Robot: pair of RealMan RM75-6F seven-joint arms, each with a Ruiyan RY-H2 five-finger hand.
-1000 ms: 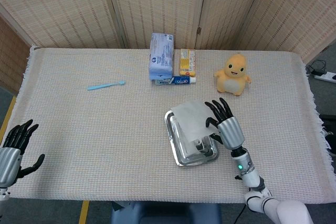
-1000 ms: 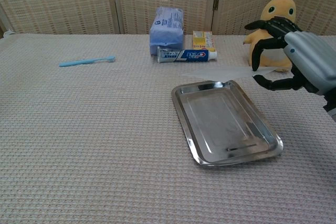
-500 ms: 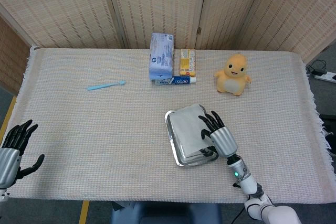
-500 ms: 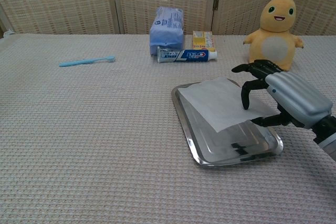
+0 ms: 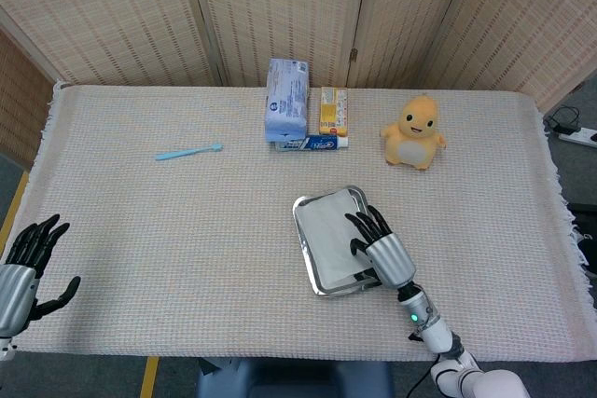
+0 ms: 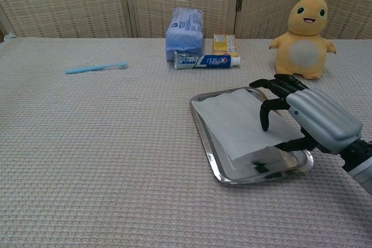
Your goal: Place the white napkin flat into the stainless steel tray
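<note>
The stainless steel tray (image 5: 300, 230) (image 6: 200, 125) lies on the woven cloth right of centre. The white napkin (image 5: 328, 230) (image 6: 235, 120) rests spread in it, covering the far and middle part, with its near right corner slightly raised. My right hand (image 5: 382, 253) (image 6: 314, 117) hangs over the tray's right side and pinches the napkin's right edge, fingertips curled down on top and the thumb under the edge. My left hand (image 5: 28, 272) sits at the table's near left corner with its fingers spread, holding nothing; the chest view does not show it.
At the back stand a blue tissue pack (image 5: 287, 100) (image 6: 185, 27), a toothpaste tube (image 5: 312, 143) (image 6: 206, 60) and a yellow box (image 5: 333, 110). A yellow plush toy (image 5: 413, 132) (image 6: 305, 24) sits behind the tray. A blue toothbrush (image 5: 187, 152) (image 6: 96, 68) lies far left.
My right hand came down and toward the tray with the napkin, which went from hanging above the tray to lying in it. The left hand has not moved.
</note>
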